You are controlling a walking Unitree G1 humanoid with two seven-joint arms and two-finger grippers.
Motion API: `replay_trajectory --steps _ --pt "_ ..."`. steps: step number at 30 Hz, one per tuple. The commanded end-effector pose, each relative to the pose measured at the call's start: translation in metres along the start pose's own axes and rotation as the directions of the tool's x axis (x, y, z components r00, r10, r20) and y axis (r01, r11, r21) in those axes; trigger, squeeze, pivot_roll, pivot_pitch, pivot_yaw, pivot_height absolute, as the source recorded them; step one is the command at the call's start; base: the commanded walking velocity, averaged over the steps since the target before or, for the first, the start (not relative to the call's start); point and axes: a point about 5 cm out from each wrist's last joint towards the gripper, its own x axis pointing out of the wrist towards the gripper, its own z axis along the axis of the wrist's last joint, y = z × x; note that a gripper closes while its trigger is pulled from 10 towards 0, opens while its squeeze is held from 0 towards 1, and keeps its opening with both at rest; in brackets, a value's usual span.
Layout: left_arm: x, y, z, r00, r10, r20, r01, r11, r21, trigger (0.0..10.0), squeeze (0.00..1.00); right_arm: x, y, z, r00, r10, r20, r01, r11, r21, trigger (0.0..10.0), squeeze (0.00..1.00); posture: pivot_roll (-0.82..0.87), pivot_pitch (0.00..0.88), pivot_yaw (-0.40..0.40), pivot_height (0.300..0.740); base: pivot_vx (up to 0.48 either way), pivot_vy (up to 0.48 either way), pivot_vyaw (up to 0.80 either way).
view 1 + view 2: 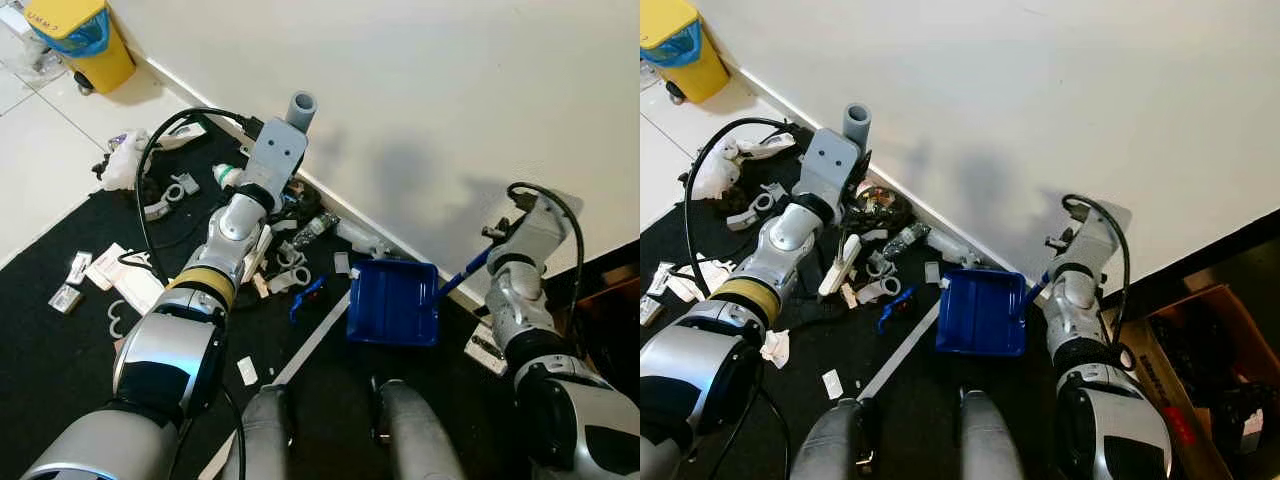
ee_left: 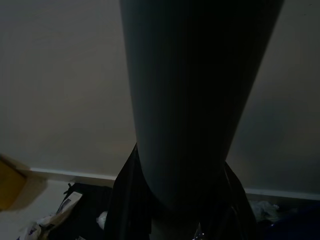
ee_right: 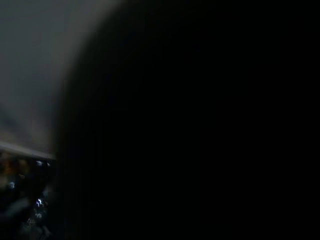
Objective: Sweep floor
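Blue dustpan [image 1: 392,302] flat on the black floor mat [image 1: 60,370], mouth toward the litter, just short of the white wall's skirting [image 1: 330,195]. Blue handle angled up and back to the right tool [image 1: 500,245] beside the wall; can't tell whether that tool is clamped or loose, fingers hidden behind the wrist housing, right wrist view almost black.

Grey broom handle [image 1: 302,107] sticking up past the left wrist. Left wrist view: pole [image 2: 195,100] running straight between the two black fingers [image 2: 125,200], so left tool [image 1: 290,150] clamped round it, judged from that fit. Broom head not identifiable in the clutter.

Litter heaped along the wall between broom and pan: plastic bottle [image 1: 312,228], white clips and scraps [image 1: 285,275], small blue piece [image 1: 308,297]. More paper bits [image 1: 100,268] farther left on the mat, crumpled white bag [image 1: 125,160] near the mat edge, yellow bin [image 1: 85,35] well apart in the corner. Pale strip [image 1: 310,345] lying diagonally toward the pan.

Step in hand, as judged: drag the heap into the pan. To do it well:
- keep pan lip pressed flat to the mat, no gap under the edge
- short low strokes toward the pan mouth, not toward the wall
- bottle likely to roll; push it square on
- black cable [image 1: 150,170] looping off the left arm close to the debris, keep broom clear
- outlying paper needs a separate gather pass first
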Motion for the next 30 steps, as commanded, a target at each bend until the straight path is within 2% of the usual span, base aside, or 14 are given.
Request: replay_trajectory --steps 1,11,18,20,25,30 --pt "-0.004 0.001 -0.004 1.0 -0.022 -0.006 0.022 0.999 0.028 10.0 0.0 -0.016 -0.012 -0.054 0.958 -0.061 -0.281 0.107 0.983 0.152 10.0 0.0 -0.05 0.288 0.013 0.74 0.0 0.0 0.0" --pt "-0.004 0.001 -0.004 1.0 -0.03 -0.002 0.03 0.999 0.028 10.0 0.0 -0.012 -0.016 -0.044 0.97 -0.026 -0.244 0.057 0.991 0.122 10.0 0.0 -0.05 0.251 0.024 0.74 0.0 0.0 0.0" --pt "-0.005 0.0 -0.005 0.999 -0.035 -0.004 0.035 0.999 0.024 10.0 0.0 -0.007 -0.036 -0.034 0.971 -0.028 -0.236 0.051 0.994 0.092 10.0 0.0 -0.05 0.236 0.024 0.74 0.0 0.0 0.0" --pt "-0.005 0.0 -0.005 0.999 -0.035 -0.004 0.035 0.999 0.024 10.0 0.0 -0.007 -0.037 -0.034 0.971 -0.027 -0.236 0.049 0.995 0.089 10.0 0.0 -0.05 0.236 0.024 0.74 0.0 0.0 0.0" --pt "-0.005 0.002 -0.006 0.999 -0.035 -0.005 0.035 0.999 0.026 10.0 0.0 -0.005 -0.042 -0.029 0.974 -0.003 -0.229 0.01 1.0 0.029 10.0 0.0 -0.05 0.228 0.027 0.74 0.0 0.0 0.0" --pt "-0.005 0.002 -0.005 0.999 -0.038 -0.005 0.038 0.999 0.032 10.0 0.0 -0.006 -0.036 -0.022 0.981 0.081 -0.177 -0.092 0.994 -0.058 10.0 0.0 -0.05 0.228 0.032 0.74 0.0 0.0 0.0"
